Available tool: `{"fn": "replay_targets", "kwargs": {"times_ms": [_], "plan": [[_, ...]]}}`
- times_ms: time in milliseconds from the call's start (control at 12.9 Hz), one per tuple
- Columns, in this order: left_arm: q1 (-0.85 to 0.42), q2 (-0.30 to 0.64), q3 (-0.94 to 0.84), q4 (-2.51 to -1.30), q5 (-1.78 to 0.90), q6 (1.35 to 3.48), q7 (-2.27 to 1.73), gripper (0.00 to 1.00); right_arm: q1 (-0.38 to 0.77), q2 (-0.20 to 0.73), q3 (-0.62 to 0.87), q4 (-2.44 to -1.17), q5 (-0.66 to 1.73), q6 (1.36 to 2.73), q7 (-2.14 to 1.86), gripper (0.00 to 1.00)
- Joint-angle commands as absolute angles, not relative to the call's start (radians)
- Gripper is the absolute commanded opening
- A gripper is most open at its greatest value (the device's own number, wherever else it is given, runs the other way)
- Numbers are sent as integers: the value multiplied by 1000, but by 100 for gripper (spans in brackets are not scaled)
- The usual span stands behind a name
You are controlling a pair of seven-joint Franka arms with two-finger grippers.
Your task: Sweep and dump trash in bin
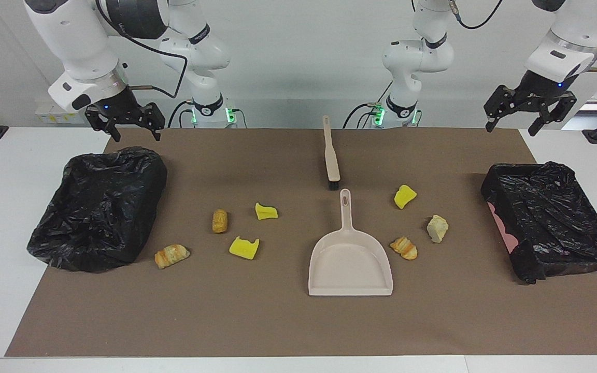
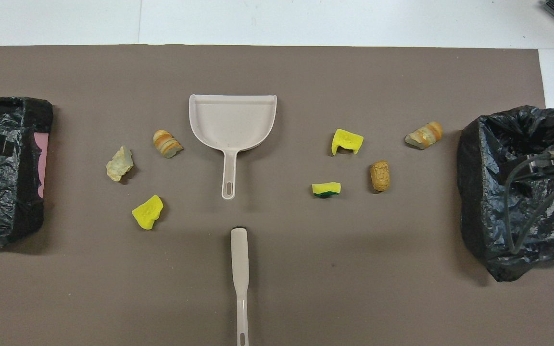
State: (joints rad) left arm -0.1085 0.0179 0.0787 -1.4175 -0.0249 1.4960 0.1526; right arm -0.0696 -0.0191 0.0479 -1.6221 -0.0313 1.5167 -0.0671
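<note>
No readable text, labels, brands or numbers in either view. The arms' joint markings are too small to make out.

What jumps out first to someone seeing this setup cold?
The beige dustpan lies mid-mat with its handle toward the robots, in line with the brush lying nearer to them. Seven bits of trash lie scattered beside it, three toward the left arm's end, such as the pale lump, and four toward the right arm's, such as a croissant. A black-bagged bin sits at each end, with the open left gripper and right gripper waiting above.
</note>
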Motion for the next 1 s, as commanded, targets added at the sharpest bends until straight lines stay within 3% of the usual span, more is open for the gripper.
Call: {"fn": "replay_targets", "kwargs": {"times_ms": [0, 618, 927], "plan": [[-112, 14, 69, -1414, -17, 1486, 147, 100, -75, -40, 51, -1641, -14, 1506, -57, 100], [-126, 11, 52, -1417, -25, 1488, 143, 100, -75, -37, 51, -1638, -14, 1516, -61, 100], [-143, -32, 52, -1488, -28, 1491, 141, 100, -72, -37, 52, -1638, -6, 1517, -66, 100]]}}
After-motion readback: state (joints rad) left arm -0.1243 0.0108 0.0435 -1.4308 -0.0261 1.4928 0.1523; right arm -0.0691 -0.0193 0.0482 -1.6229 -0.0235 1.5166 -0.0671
